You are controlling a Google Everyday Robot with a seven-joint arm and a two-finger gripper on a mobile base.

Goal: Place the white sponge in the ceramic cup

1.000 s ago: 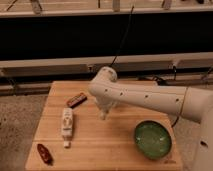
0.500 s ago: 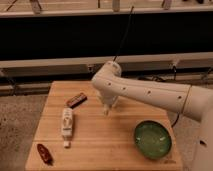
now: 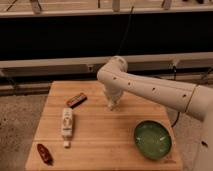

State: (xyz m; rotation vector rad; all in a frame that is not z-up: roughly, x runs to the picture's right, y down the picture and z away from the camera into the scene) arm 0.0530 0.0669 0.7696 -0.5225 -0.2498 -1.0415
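Right now the gripper (image 3: 112,104) hangs at the centre of the frame, pointing down at the table (image 3: 100,145) from under the white arm (image 3: 150,87), which sweeps in from the right edge. Something pale sits at its tip, but whether that is the sponge, the cup or the fingers themselves cannot be made out; the gripper is shut, but its load cannot be told. No sponge or cup shows anywhere on the bare wood; if they are present, the wrist hides them.

Judged from this, the step is a lift and move over the bare wood. To place the sponge well, the tip should be centred over the rim, come straight down, and let go only once the sponge is inside the walls, since a soft flat block can catch on an edge and tip a light cup over.

Outward from the tool, a brown bar (image 3: 76,99) lies near, to the left. A white stick (image 3: 66,123) lies further toward the lower left, and a red-brown object (image 3: 44,153) sits at the bottom-left corner, near the table edge. A green bowl (image 3: 152,139) fills the lower right, close to the right edge. The open wood runs down the middle, between stick and bowl, and along the far edge behind the arm; a straight lift is the safest exit.
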